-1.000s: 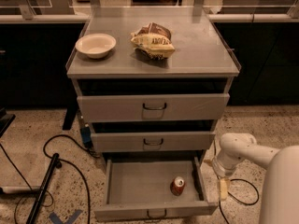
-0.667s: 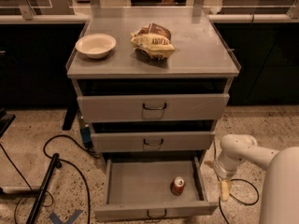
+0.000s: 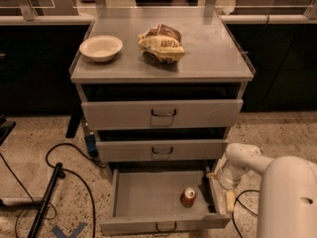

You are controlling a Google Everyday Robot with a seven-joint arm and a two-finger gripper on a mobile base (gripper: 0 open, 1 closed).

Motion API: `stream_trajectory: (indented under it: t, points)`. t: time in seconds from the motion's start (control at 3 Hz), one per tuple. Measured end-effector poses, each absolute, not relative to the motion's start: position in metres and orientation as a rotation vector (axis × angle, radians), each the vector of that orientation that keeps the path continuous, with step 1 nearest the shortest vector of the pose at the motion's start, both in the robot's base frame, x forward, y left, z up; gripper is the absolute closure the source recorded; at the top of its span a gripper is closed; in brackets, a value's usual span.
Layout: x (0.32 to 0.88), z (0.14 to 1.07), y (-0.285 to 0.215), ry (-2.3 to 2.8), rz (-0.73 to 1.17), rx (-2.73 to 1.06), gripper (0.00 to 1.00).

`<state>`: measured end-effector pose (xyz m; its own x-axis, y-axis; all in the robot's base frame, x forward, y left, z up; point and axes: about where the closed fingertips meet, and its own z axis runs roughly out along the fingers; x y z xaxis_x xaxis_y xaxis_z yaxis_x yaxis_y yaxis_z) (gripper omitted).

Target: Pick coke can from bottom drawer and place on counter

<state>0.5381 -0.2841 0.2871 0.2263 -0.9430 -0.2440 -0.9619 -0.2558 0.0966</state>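
Three-drawer cabinet, viewed from the front and above. The bottom drawer [image 3: 148, 200] is pulled well out; the two drawers above it are out only slightly.

The can [image 3: 188, 197] stands upright on the drawer floor, right of centre and toward the front, touching neither wall. The end effector [image 3: 225, 195] hangs low at the drawer's right wall, near the can but apart from it, on a white arm [image 3: 245, 157] entering from the lower right. It has hold of nothing. It is open, though its tip merges with the drawer wall and a dark shape along that wall.

Handling, as a judgement:
- The can is light, smooth and rather slippery.
- It is firm if full, and thin-walled and easily dented if empty.
- Its narrow base makes it prone to tip when nudged.
- The best hold is across the middle of the body with moderate pressure, keeping it upright.

The desk [image 3: 213, 53], where the can is to go, carries a bowl [image 3: 101, 47] at left and a bag [image 3: 161, 43] near the middle. Its right part shows bare surface.

Not legible or cut off:
- the can's label;
- the drawer's handle, at the picture's lower edge;
- the arm's lower bulk, which runs out of view at right.
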Motion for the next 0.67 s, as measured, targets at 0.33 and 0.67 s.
stream_trajectory:
  t: [0.33,0.67]
  points:
    - [0.5425,0.2515,-0.2346,1.665,0.584,-2.39,0.0]
    - [0.5472,0.2468,-0.2369,1.57,0.573,-2.427,0.0]
